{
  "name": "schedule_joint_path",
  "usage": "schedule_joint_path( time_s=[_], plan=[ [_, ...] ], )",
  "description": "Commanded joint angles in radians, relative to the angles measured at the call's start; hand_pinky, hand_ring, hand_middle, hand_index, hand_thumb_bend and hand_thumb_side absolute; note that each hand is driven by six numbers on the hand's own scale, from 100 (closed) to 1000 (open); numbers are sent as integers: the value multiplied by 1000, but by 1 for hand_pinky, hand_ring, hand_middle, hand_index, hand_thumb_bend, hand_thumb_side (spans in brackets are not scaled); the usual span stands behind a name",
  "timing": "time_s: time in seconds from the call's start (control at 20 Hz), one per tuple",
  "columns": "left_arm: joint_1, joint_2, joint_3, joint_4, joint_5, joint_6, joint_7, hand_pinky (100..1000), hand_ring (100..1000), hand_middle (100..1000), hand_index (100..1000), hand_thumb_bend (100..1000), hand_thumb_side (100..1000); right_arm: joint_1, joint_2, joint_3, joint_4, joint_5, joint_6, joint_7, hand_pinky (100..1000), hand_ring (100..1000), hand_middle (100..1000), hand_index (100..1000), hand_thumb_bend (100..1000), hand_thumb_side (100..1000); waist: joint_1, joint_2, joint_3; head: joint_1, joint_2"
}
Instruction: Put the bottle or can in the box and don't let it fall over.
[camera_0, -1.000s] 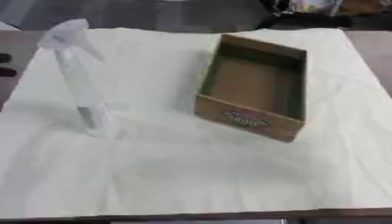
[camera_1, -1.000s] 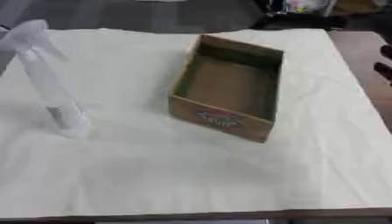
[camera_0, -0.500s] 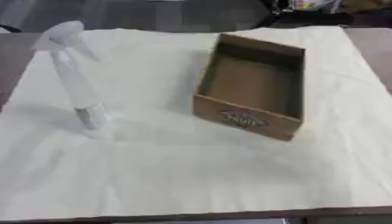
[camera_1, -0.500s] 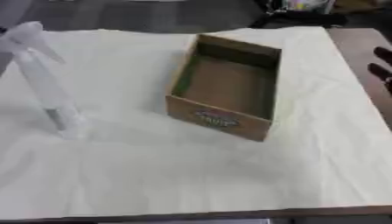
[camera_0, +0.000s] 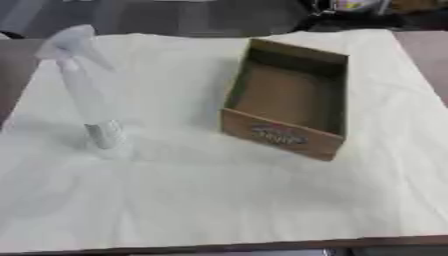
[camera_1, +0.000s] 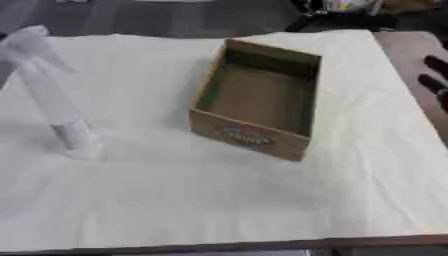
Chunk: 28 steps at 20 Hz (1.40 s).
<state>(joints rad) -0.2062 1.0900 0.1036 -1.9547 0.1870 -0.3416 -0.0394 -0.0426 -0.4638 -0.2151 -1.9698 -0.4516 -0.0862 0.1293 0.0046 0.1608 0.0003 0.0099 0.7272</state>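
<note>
A tall, clear spray bottle (camera_0: 86, 95) with a white trigger head stands upright on the left of the cream cloth. An open brown cardboard box (camera_0: 289, 107) with a printed label on its near wall lies empty, right of the middle. The bottle and the box stand well apart. Only the dark fingers of my right hand (camera_1: 434, 82) show, at the right edge of the right eye view beyond the cloth; they are straight, spread and hold nothing. My left hand is out of sight.
The cream cloth (camera_0: 219, 200) covers most of the brown table (camera_1: 411, 45), with a broad bare stretch in front of the box. Dark clutter (camera_0: 350, 7) lies past the far edge.
The whole picture has shifted slightly, so the camera moved. Bottle and box stand as before. My right hand's fingers stay at the right edge.
</note>
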Motion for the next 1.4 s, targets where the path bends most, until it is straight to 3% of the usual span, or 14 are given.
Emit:
schedule_joint_path(
  time_s=[0.05, 0.4, 0.65, 1.05, 1.4],
  plan=[
    [-44, 87, -22, 26, -11, -11, -36, 709, 746, 757, 916, 100, 828, 0, -35, -6, -23, 7, -4, 1, 952, 972, 1000, 946, 228, 521, -1, -16, 0, 11, -6],
    [-174, 133, -96, 94, 4, -7, -154, 714, 748, 759, 916, 100, 846, 0, -40, 1, -22, 5, -6, 8, 951, 972, 1000, 946, 229, 520, -4, -22, 0, 10, -11],
    [-221, 140, -126, 118, 7, -6, -195, 718, 750, 760, 917, 100, 859, -2, -43, 6, -22, 2, -6, 12, 951, 972, 1000, 945, 229, 520, -4, -25, -7, 17, -14],
    [-424, 69, -245, 219, -3, 5, -330, 721, 752, 760, 915, 100, 879, -8, -41, 12, -14, -4, 2, 19, 952, 972, 1000, 944, 226, 515, 2, -28, -14, 21, -23],
    [-506, 51, -307, 275, -53, -9, -451, 744, 781, 791, 930, 100, 924, -12, -44, 15, -14, -4, 6, 22, 953, 972, 1000, 945, 230, 520, 8, -27, -17, 23, -24]
  ],
)
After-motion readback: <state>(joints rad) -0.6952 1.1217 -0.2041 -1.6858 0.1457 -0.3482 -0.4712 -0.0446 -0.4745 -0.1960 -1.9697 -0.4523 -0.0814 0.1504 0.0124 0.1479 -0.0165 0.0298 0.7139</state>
